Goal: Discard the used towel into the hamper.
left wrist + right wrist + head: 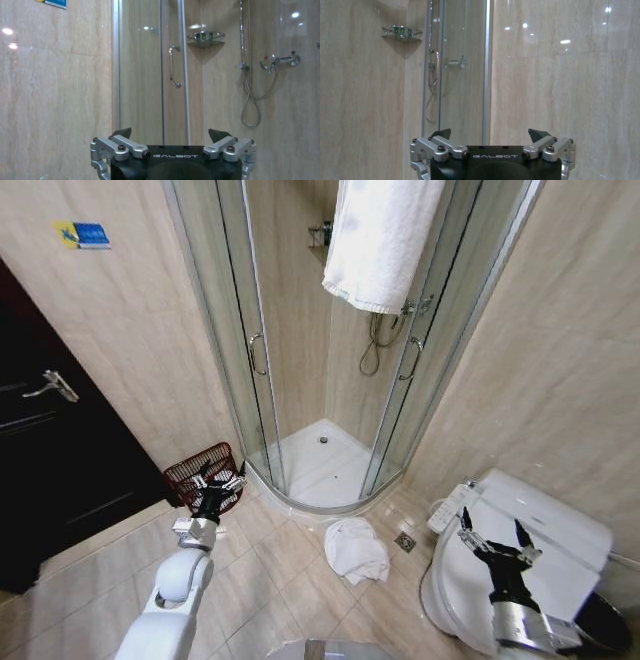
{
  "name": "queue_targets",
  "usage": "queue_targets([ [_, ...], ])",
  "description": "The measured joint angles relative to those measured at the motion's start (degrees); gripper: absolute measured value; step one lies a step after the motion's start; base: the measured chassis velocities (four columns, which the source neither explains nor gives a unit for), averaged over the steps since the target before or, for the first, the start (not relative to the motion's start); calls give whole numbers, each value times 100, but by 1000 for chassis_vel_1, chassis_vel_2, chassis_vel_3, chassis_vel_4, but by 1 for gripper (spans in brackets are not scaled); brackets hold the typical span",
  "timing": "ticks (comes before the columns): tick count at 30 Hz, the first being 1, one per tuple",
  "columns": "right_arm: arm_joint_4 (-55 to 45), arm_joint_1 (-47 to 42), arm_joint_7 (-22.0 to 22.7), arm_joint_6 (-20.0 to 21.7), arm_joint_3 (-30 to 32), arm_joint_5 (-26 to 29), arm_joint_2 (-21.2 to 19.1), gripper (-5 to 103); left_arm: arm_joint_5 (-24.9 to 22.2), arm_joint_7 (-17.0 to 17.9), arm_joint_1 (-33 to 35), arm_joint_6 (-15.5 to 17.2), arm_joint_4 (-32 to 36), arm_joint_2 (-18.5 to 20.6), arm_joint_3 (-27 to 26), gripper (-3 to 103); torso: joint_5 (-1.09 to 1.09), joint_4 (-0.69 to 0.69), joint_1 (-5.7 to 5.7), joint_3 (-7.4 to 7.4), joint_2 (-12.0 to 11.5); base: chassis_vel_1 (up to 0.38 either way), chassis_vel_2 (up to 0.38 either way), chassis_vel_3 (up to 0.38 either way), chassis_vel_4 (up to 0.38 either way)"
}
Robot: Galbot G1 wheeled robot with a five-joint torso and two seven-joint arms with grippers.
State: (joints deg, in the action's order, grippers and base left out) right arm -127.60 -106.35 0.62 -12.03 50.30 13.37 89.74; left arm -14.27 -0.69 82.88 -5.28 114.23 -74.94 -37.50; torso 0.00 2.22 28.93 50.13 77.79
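While the crumpled white cloth towel (356, 549) is lying untouched on the beige tiled floor (270, 580) before the curved glass shower stall (300, 360), both grippers are idling with fingers spread — left gripper (218, 479) hovering by the dark reddish wire hamper (198, 470), right gripper (497, 540) over the white toilet (560, 550). Pinching the towel's bunched centre seems wisest — fewer trailing corners.

The head camera looks steeply down from above at the tiled floor and the shower cabin (320, 380). Each wrist camera sits just behind its own claw, facing level toward the wall. Both wrist views share the cabin's glass door (150, 75) and corner shelf (205, 38) with the head view.
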Motion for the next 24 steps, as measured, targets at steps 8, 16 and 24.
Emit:
queue_targets([
  [8, 8, 0, 0, -10, -8, -34, 39, 100, -1, 18, -21, -16, -49, 19, 43, 100, 0, 0, 90, 111, 199, 0, 0, 0, 0],
  [16, -9, -18, 2, -18, -28, -89, 72, 100, -22, 39, -14, -51, -52, 57, 31, 100, 0, 0, 126, 155, 279, 0, 0, 0, 0],
  [24, -54, -12, 2, -12, -36, -123, 80, 100, -68, 55, 45, -125, -28, 71, -9, 100, 0, 0, 125, 151, 274, 0, 0, 0, 0],
])
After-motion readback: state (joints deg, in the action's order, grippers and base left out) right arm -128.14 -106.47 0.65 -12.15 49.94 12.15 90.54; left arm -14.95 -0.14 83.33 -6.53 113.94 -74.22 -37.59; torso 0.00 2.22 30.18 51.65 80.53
